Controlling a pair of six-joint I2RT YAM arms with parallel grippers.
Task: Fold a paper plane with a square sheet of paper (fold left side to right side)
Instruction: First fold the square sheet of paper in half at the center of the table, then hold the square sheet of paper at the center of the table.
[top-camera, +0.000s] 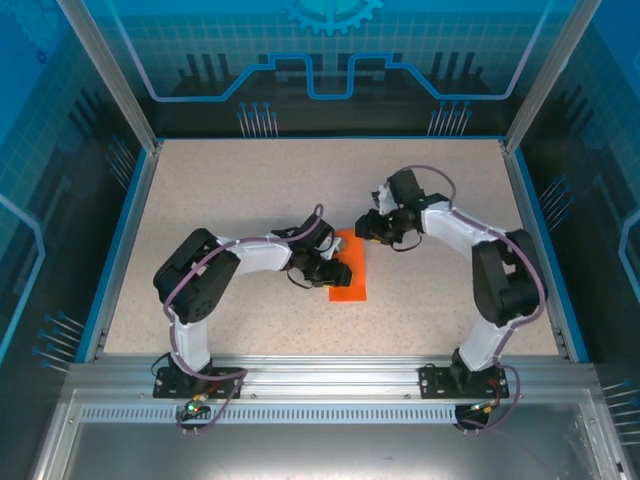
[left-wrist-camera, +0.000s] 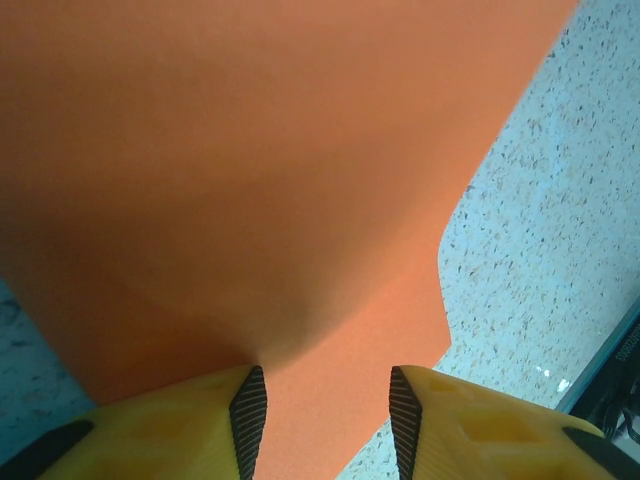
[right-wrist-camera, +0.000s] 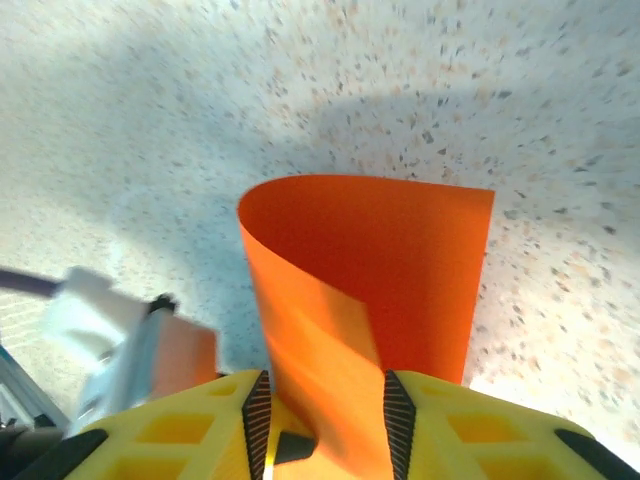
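My left gripper (left-wrist-camera: 325, 385) stands open, its 2 jaws astride the thin bright orange square sheet of paper (left-wrist-camera: 250, 180), which lies near the middle of the speckled table (top-camera: 250, 190). My right gripper (right-wrist-camera: 322, 390) also stands open, and one side of the sheet curls up below its jaws. Whether those pads touch the paper, I cannot tell.

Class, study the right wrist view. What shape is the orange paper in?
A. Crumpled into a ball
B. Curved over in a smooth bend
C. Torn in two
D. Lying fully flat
B: the paper rises below the right fingers and bends over in a smooth curve, uncrumpled and untorn.
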